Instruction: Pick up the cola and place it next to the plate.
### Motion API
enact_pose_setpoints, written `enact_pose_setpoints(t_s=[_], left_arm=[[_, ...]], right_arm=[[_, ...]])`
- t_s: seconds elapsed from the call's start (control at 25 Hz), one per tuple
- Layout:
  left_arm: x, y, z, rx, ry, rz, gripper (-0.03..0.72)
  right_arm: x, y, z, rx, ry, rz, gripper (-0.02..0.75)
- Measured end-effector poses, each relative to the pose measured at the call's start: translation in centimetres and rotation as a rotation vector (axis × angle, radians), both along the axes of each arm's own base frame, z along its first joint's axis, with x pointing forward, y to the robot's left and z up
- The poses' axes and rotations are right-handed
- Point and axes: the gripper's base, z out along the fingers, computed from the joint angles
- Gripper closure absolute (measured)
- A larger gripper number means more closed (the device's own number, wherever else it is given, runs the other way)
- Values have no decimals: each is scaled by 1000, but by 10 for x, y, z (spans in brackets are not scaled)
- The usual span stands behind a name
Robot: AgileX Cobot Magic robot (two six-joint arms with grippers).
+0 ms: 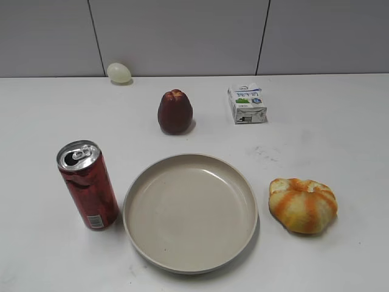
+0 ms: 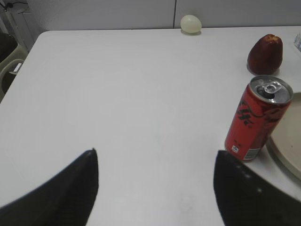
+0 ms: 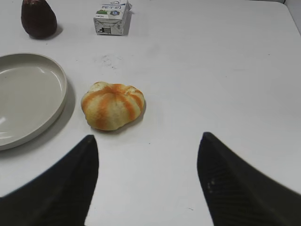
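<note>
The plate [image 1: 190, 212] is lying in the middle of the table [image 1: 340, 134]; the cola [image 1: 88, 185] is standing upright just beside its left rim, so the placing is looking already done, or not yet begun; I cannot tell which. The left gripper [image 2: 155, 188] is hanging above the bare table with its fingers spread wide, holding nothing; the right gripper [image 3: 148, 181] is also standing open and empty, near the orange-striped bun [image 3: 113, 105].

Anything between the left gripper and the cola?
No. In the left wrist view only bare white table separates the open left gripper from the cola, which stands upright beside the plate.
</note>
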Motion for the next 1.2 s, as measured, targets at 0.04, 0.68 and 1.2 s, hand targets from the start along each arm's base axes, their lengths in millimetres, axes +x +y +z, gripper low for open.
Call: enact_pose_setpoints(t_s=[0.04, 0.68, 1.2], left_arm=[[0, 0, 0, 0, 0, 0, 111], [0, 0, 0, 0, 0, 0, 137], [0, 0, 0, 0, 0, 0, 144]], right_arm=[[0, 0, 0, 0, 0, 0, 206], [0, 0, 0, 0, 0, 0, 206], [0, 0, 0, 0, 0, 0, 206]])
